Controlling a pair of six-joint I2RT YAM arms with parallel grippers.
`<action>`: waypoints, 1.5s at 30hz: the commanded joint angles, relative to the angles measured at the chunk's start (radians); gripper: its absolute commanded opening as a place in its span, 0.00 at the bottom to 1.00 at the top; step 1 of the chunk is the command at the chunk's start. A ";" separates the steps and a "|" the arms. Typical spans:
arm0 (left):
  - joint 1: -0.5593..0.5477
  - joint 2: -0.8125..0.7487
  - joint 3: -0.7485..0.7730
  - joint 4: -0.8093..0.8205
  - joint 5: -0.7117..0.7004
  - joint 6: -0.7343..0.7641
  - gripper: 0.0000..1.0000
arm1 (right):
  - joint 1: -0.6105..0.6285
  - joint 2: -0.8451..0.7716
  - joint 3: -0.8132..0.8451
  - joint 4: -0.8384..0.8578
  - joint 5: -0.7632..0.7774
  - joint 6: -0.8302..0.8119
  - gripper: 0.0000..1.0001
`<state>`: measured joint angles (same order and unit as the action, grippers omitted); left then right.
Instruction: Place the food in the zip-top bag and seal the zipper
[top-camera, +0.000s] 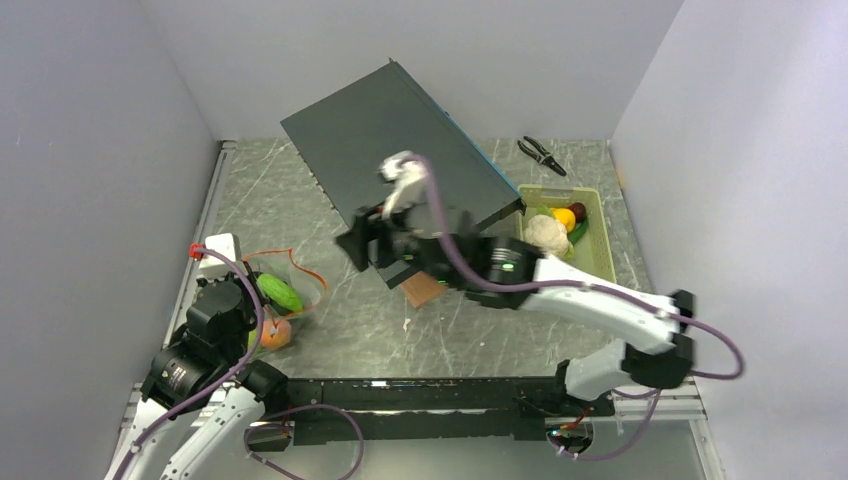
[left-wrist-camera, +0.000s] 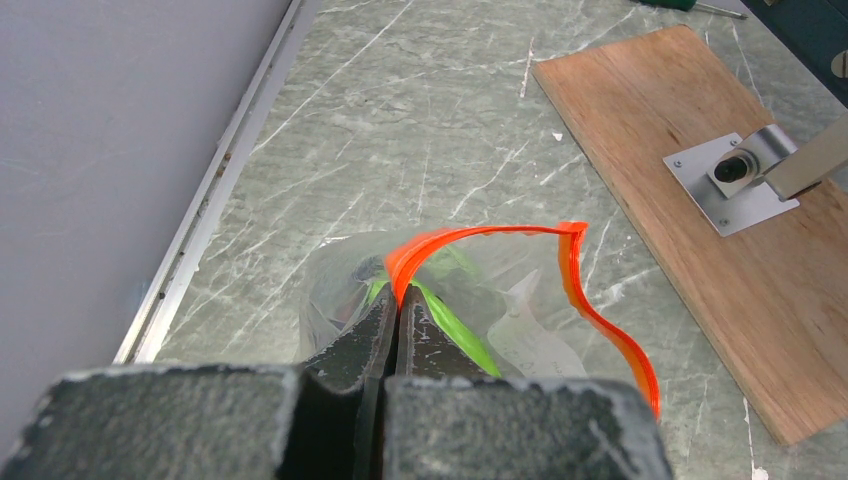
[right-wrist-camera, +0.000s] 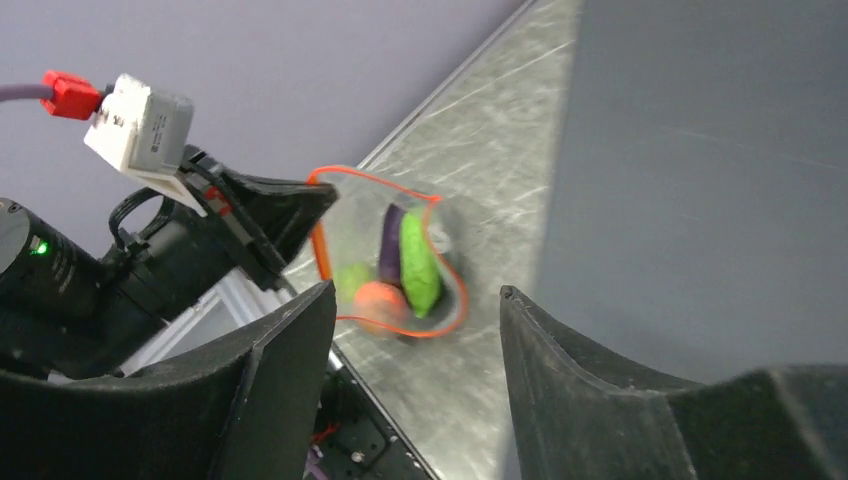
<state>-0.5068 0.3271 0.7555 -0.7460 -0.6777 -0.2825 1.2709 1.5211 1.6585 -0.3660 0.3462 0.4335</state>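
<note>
The clear zip-top bag (top-camera: 283, 290) stands open at the left of the table. Its orange-red zipper (left-wrist-camera: 600, 310) curves round the open mouth. My left gripper (left-wrist-camera: 400, 298) is shut on the zipper strip at the mouth's left edge. Inside the bag, the right wrist view shows a green piece (right-wrist-camera: 420, 262), a purple eggplant (right-wrist-camera: 390, 240), an orange (right-wrist-camera: 378, 302) and a lime (right-wrist-camera: 350, 280). My right gripper (right-wrist-camera: 415, 292) is open and empty, in the air to the right of the bag (top-camera: 358, 245). A white cauliflower (top-camera: 546, 233) and a yellow piece (top-camera: 565, 217) lie in the tray.
A pale green tray (top-camera: 598, 245) sits at the right. A large dark panel (top-camera: 400, 140) leans across the back middle. A wooden board (left-wrist-camera: 690, 190) with a metal bracket (left-wrist-camera: 735, 180) lies right of the bag. Pliers (top-camera: 541, 153) lie at the back.
</note>
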 joint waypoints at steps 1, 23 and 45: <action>-0.004 0.002 0.007 0.035 0.015 -0.004 0.00 | -0.088 -0.273 -0.166 0.007 0.078 -0.033 0.64; -0.002 0.010 0.005 0.041 0.033 0.002 0.00 | -1.315 -0.532 -0.656 -0.262 -0.019 0.216 0.61; -0.002 -0.021 0.002 0.048 0.036 0.004 0.00 | -1.443 -0.161 -0.649 -0.425 -0.094 0.624 0.64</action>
<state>-0.5068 0.3141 0.7555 -0.7452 -0.6479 -0.2821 -0.1654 1.3273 0.9909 -0.8127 0.3042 0.9977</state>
